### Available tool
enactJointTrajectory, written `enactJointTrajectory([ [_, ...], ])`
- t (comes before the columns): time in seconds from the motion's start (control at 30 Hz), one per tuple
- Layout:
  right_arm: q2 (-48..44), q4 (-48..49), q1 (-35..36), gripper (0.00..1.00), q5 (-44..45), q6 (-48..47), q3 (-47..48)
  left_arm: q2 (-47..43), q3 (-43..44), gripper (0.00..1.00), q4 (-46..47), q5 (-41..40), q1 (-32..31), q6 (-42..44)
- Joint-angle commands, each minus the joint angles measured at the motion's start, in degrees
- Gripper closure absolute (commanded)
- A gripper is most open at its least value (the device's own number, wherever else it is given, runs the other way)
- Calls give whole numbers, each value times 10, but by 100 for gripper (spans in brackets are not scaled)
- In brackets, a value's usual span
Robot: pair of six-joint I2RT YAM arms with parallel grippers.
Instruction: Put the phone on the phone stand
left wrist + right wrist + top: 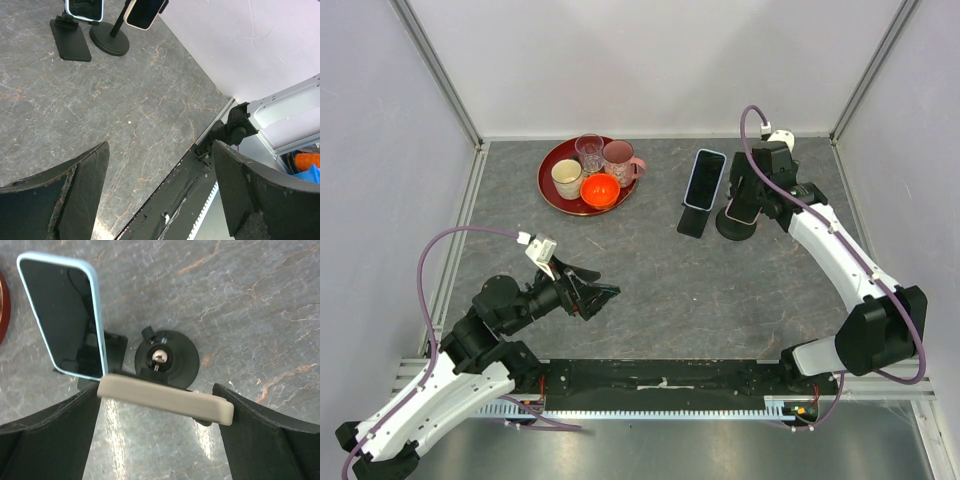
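Observation:
A cream-cased phone (165,399) sits edge-on in the cradle of a black round-base stand (167,357). My right gripper (157,410) is open, its fingers just outside the phone's two ends, the left end close against one finger. In the top view the phone (744,206) is on the stand (733,227) under the right gripper (748,198). A second, blue-cased phone (705,178) leans on a flat black stand (693,222) just to the left. My left gripper (602,296) is open and empty near the front left, its jaws wide apart in the left wrist view (160,185).
A red tray (548,188) at the back left holds cups, a glass and an orange bowl (600,189). A black rail (660,380) runs along the table's near edge. White walls close off the back and sides.

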Motion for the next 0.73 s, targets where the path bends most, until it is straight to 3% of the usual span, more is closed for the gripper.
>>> enactJointTrajectory([
  [0.0, -18, -63, 7, 2, -52, -31, 57, 4, 17, 11, 11, 2, -1, 2],
  [0.4, -197, -127, 8, 2, -2, -82, 77, 8, 75, 10, -39, -25, -1, 41],
  [0.7, -353, -54, 8, 2, -87, -115, 114, 38, 198, 10, -89, -48, -1, 102],
])
